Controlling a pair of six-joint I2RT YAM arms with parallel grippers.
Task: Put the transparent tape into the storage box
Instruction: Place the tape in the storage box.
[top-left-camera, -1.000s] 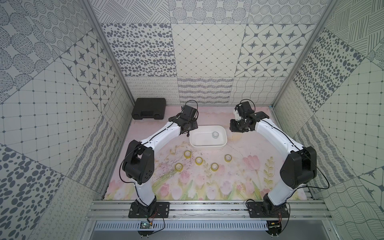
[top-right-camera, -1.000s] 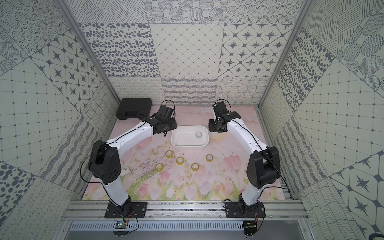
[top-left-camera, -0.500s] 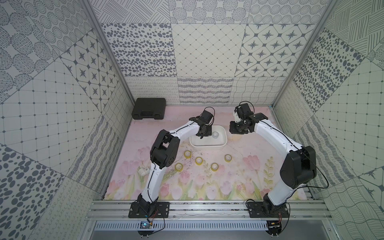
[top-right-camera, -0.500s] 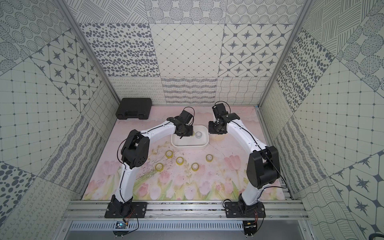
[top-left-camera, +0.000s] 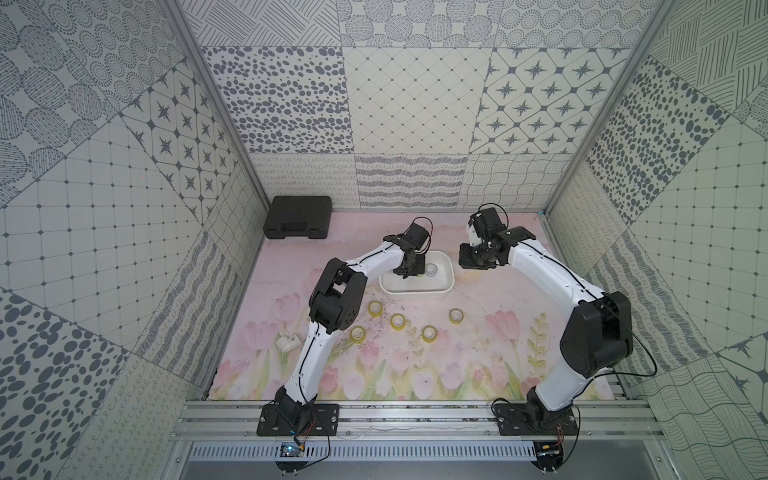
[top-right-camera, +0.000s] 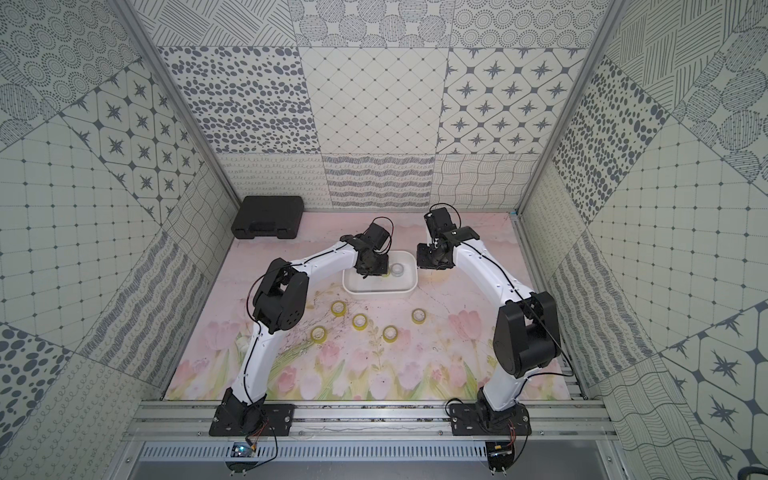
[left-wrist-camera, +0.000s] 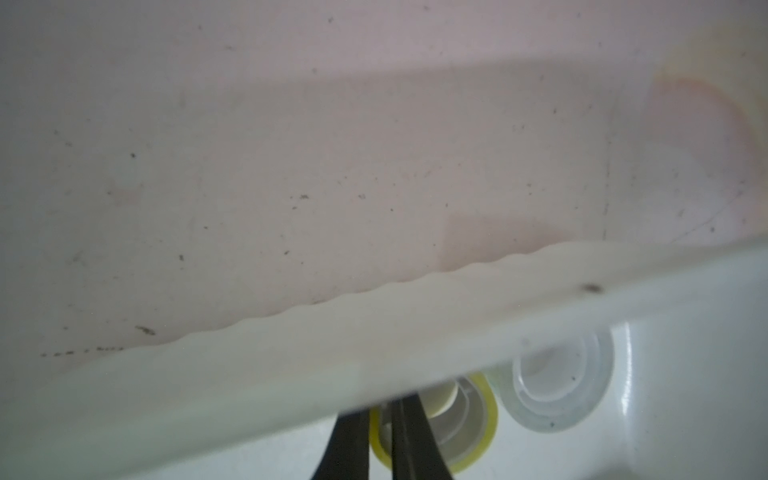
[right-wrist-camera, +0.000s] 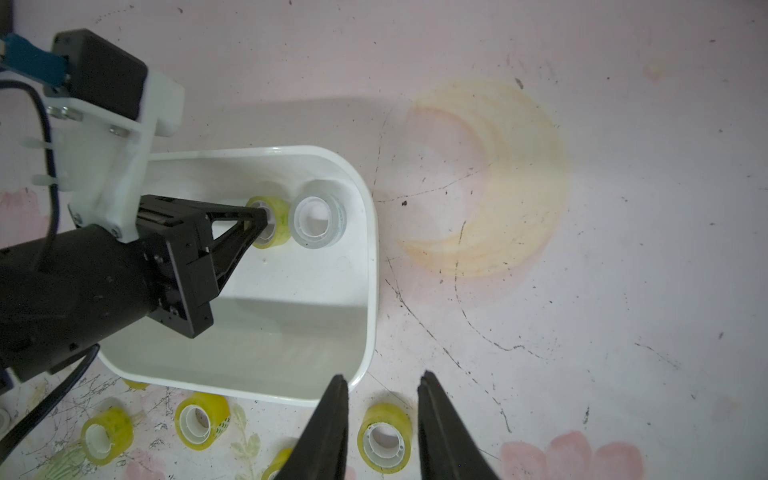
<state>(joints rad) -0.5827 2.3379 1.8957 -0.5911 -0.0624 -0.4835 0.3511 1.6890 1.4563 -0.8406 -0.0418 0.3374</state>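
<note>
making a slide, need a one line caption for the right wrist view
Left gripper pinching a yellow tape roll inside the storage box, beside a colourless roll; right gripper open.

Left wrist view: storage box (left-wrist-camera: 374, 353) blurred, yellow tape (left-wrist-camera: 486, 432) partly hidden behind its rim

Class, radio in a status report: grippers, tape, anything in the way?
Left gripper shut on yellow tape roll inside storage box. Right gripper open, empty. Colourless roll close beside held roll; five yellow rolls on mat.
</note>
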